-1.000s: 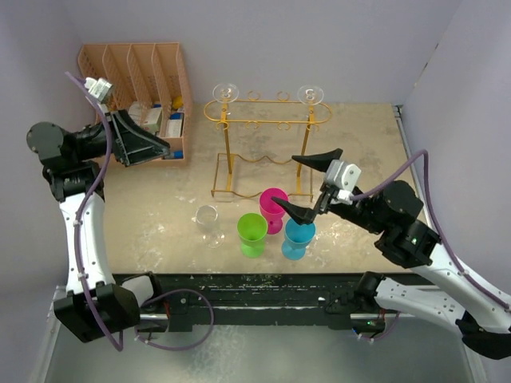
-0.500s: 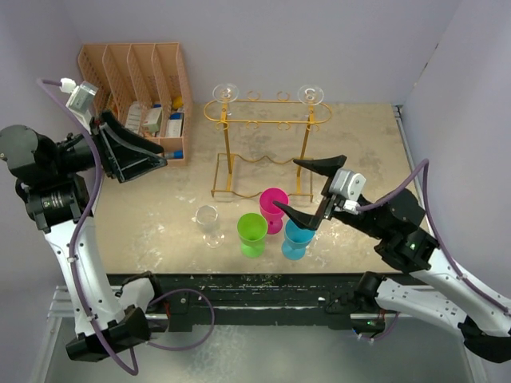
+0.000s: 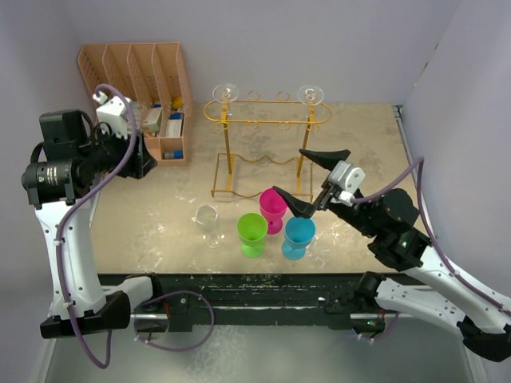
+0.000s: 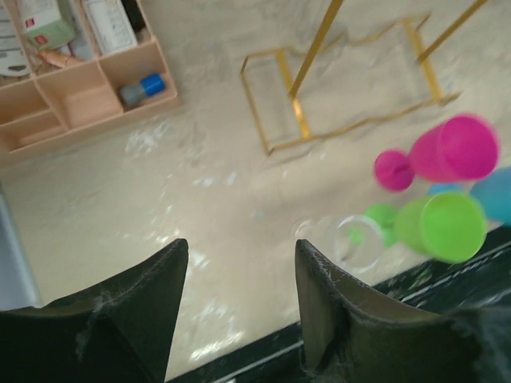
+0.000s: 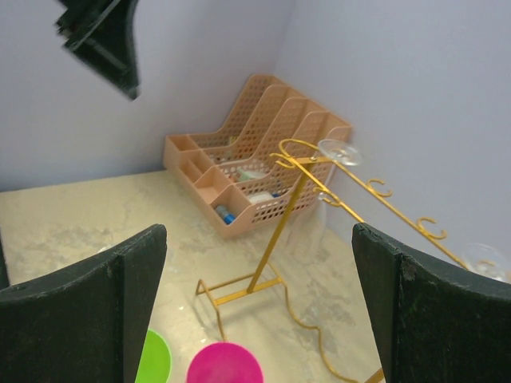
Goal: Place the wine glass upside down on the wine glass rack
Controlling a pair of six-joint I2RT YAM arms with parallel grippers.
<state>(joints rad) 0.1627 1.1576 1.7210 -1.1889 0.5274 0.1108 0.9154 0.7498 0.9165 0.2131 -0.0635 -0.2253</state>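
A clear wine glass (image 3: 207,217) stands upright on the table, left of the green cup; it also shows in the left wrist view (image 4: 357,242). The gold wire rack (image 3: 267,112) stands behind it, with two clear glasses hanging upside down at its ends (image 3: 225,93) (image 3: 310,94). The rack shows in the right wrist view (image 5: 297,185) and its base in the left wrist view (image 4: 275,96). My left gripper (image 3: 142,159) (image 4: 239,279) is open and empty, high above the table left of the glass. My right gripper (image 3: 307,179) (image 5: 257,239) is open and empty, above the pink cup.
A green cup (image 3: 252,232), a pink cup (image 3: 273,207) and a blue cup (image 3: 298,236) stand in a cluster in front of the rack. A peach slotted organiser (image 3: 144,80) with small items sits at the back left. Walls close in at the back and sides.
My left arm has swung and its gripper now tilts down over the table. My right gripper has shifted slightly toward the rack. The glass and cups have not moved.
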